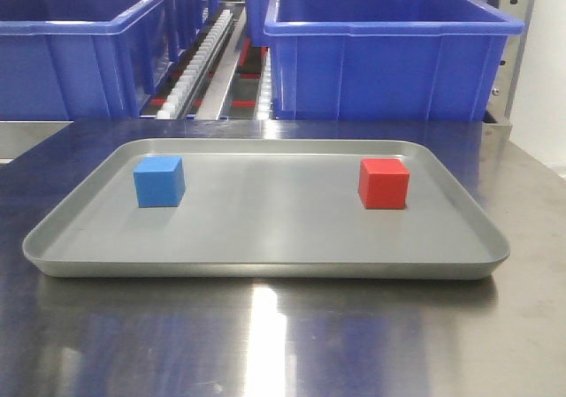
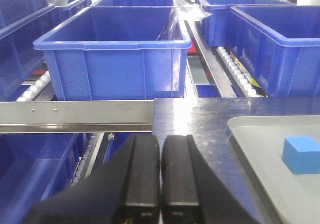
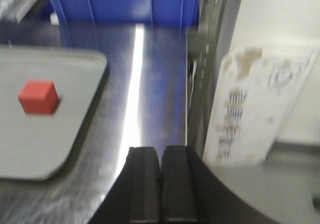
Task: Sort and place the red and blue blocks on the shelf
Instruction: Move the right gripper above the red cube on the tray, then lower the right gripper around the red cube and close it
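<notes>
Steel table [image 1: 265, 344], tray [image 1: 265, 269] on top: blue block [image 2: 301, 154] ahead-right of my left gripper [image 2: 160, 149], red block [image 3: 38, 97] ahead-left of my right gripper [image 3: 160, 156], so one each, I guess. Both jaws pressed together, empty.

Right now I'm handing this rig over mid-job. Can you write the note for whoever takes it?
Left gripper: shut, empty, well above the table, with the blue block ahead to its right.
Right gripper: shut, empty, with the red block ahead to its left.
Both blocks sit flat on the tray, blue on the left and red on the right, well apart.
Done: nothing placed; neither block is on the shelf.
Left: open each gripper, pick up both blocks and sort them onto the shelf behind the tray, where the blue bins stand.
</notes>
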